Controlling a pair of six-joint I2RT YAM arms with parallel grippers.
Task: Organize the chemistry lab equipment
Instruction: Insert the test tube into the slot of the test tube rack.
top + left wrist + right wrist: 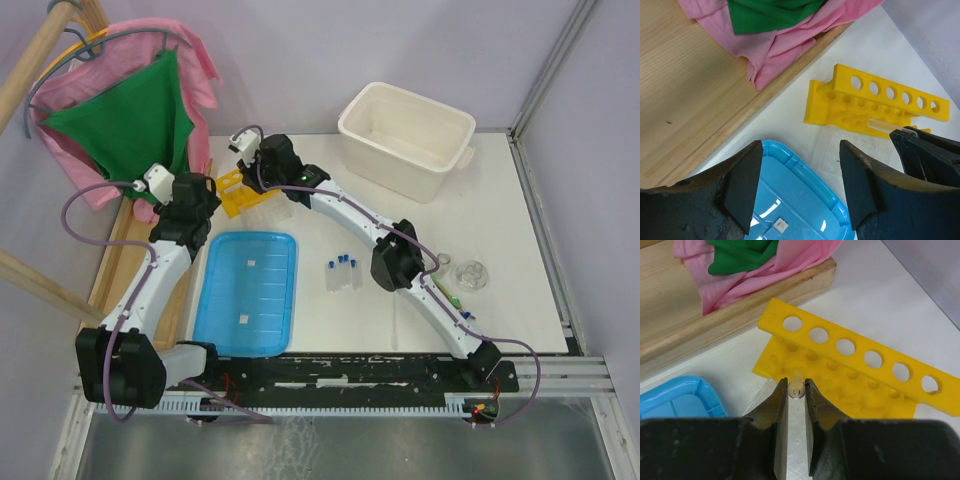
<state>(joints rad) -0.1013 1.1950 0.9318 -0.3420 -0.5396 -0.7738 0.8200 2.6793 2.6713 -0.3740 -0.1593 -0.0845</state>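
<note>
The yellow tube rack (860,375) stands upright at the back left of the table, its row of holes all empty. My right gripper (796,390) is shut on a small clear tube (796,389), held end-on just before the rack's left end. From above, that gripper (265,190) sits beside the rack (240,192). My left gripper (800,185) stands open with nothing in it, over the far corner of the blue lid (805,200). Three blue-capped tubes (343,270) lie mid-table. A glass flask (472,275) and thin rods (452,297) lie at the right.
A white tub (405,135) stands at the back right. The blue ribbed lid (246,290) lies front left. A wooden board (695,100) with pink and green cloth (775,30) borders the left side. A clear embossed sheet (840,150) lies under the rack.
</note>
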